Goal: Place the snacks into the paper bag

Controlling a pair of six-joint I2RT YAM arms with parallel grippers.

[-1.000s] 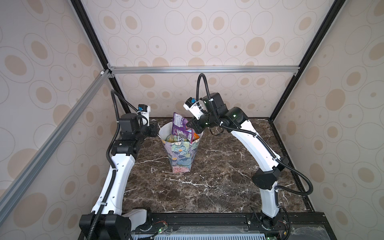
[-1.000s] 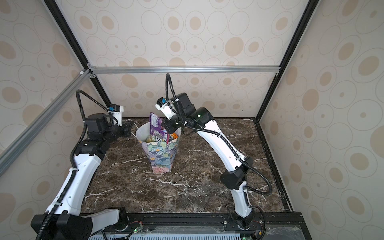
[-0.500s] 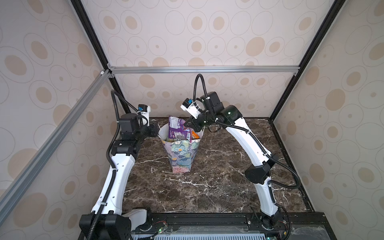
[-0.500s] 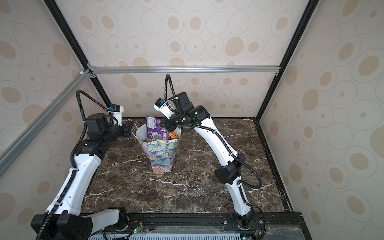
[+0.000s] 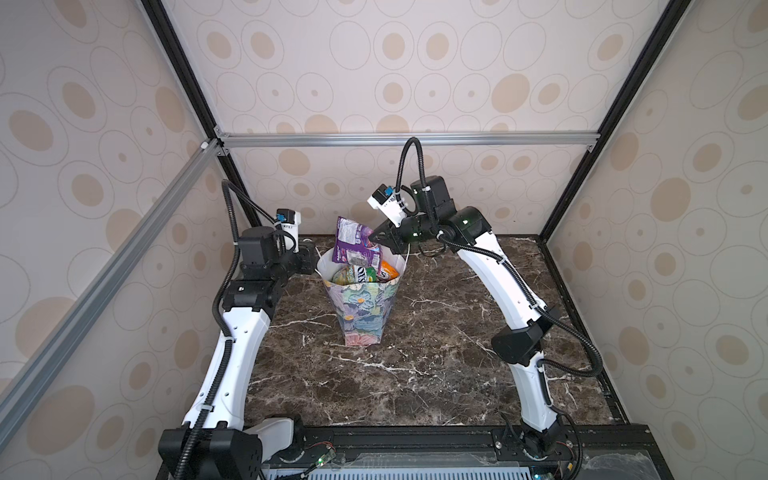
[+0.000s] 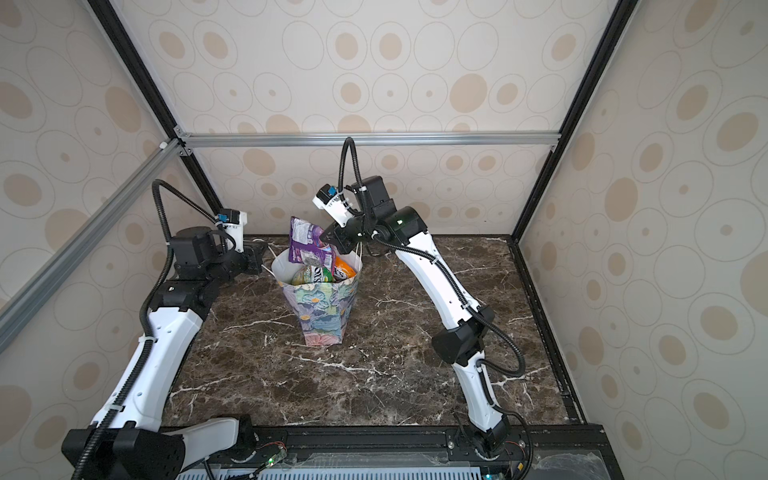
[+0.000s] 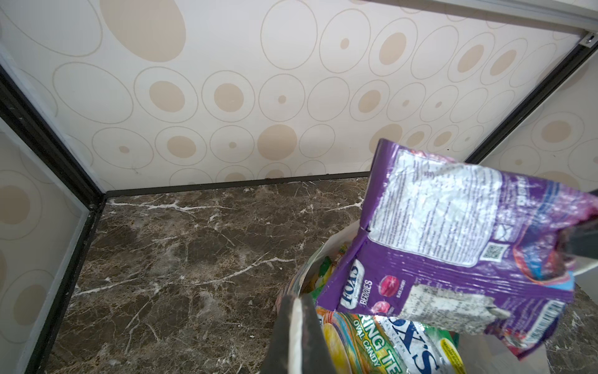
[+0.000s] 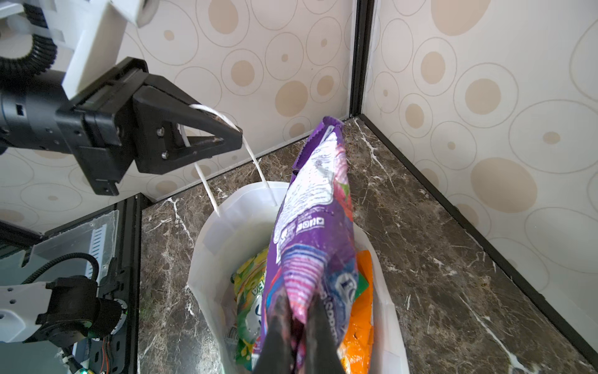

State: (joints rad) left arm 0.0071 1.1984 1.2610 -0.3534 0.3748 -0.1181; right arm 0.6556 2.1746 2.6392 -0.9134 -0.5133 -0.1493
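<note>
The paper bag (image 5: 361, 307) (image 6: 322, 311) stands upright on the marble table, floral outside and white inside. My left gripper (image 7: 299, 311) (image 5: 318, 268) is shut on the bag's white cord handle (image 8: 259, 168) at the bag's left rim. My right gripper (image 8: 299, 317) (image 5: 374, 237) is shut on a purple FOX'S snack packet (image 7: 453, 233) (image 6: 309, 245). That packet hangs tilted over the bag's mouth, its lower end just inside the rim. Inside lie a green packet (image 8: 249, 298) and an orange packet (image 8: 359, 317); whatever lies beneath them is hidden.
Dark marble tabletop (image 5: 415, 374) enclosed by patterned walls with black frame posts (image 5: 552, 232). The bag stands near the back, between the two arms. A black rail (image 5: 415, 440) runs along the front edge.
My right gripper has carried the purple packet slightly to the left over the bag's mouth, and the packet has tilted. The left arm and the bag have stayed still.
</note>
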